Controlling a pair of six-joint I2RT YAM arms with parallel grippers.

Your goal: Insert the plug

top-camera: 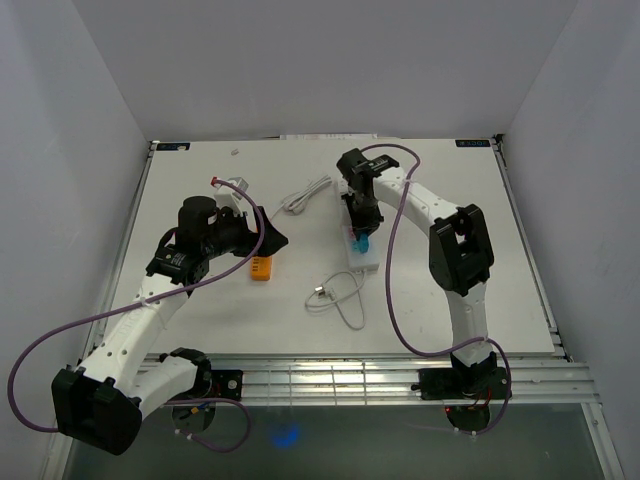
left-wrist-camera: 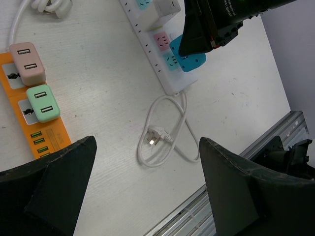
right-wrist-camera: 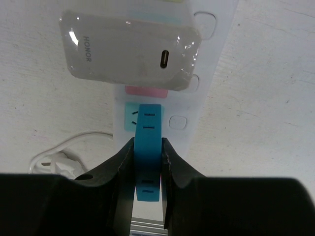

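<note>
While the right gripper [right-wrist-camera: 147,150] is clamped on its flat sides, blue plug [right-wrist-camera: 148,123]: probably light, rigid, slick plastic, at the white power strip [right-wrist-camera: 209,93] mid-worktop [top-camera: 470,200], best gripped squarely there; left gripper [left-wrist-camera: 146,142] wide open, empty.

A white table [top-camera: 520,230] sits boxed by pale walls [top-camera: 300,60], apparently evenly lit.

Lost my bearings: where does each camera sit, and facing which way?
Top external: above and behind the robot, looking down on the table; left arm, right arm show.
Left wrist: faces down at the orange strip and loose cable, between the open left gripper fingers.
Right wrist: faces down at the white strip; right gripper shut on the blue plug.
Shared: all three show the white strip and blue plug.
</note>
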